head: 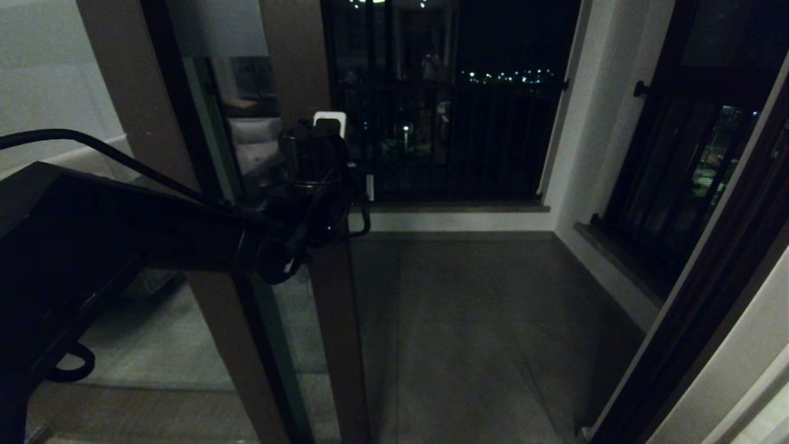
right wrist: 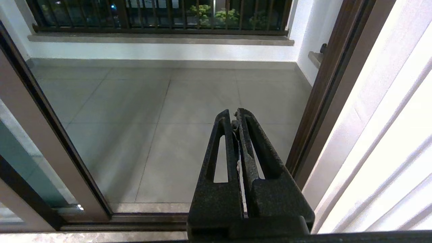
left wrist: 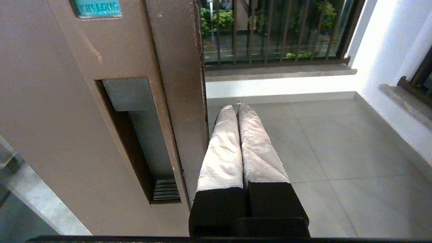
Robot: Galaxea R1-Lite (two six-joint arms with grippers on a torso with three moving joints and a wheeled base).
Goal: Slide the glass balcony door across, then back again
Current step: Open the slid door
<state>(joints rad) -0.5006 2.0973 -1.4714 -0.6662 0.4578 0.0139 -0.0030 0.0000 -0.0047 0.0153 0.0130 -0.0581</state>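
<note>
The glass balcony door (head: pixel 333 320) stands at the left of the doorway, with a brown frame and dark glass. Its stile (left wrist: pixel 67 118) fills the left half of the left wrist view, with the recessed handle (left wrist: pixel 141 141) cut into it. My left gripper (left wrist: pixel 236 107) is shut with nothing held. Its tape-wrapped fingers (left wrist: pixel 222 152) lie alongside the stile's free edge, outside the handle recess. In the head view the left gripper (head: pixel 325 139) sits at that edge, about handle height. My right gripper (right wrist: pixel 234 114) is shut and empty, low before the threshold, and out of the head view.
The doorway opens onto a tiled balcony floor (head: pixel 468 320). A black-barred window (head: pixel 456 135) closes the far end and another (head: pixel 678 185) the right side. The dark door jamb (head: pixel 709 290) stands at the right. The floor track (right wrist: pixel 135 219) runs along the threshold.
</note>
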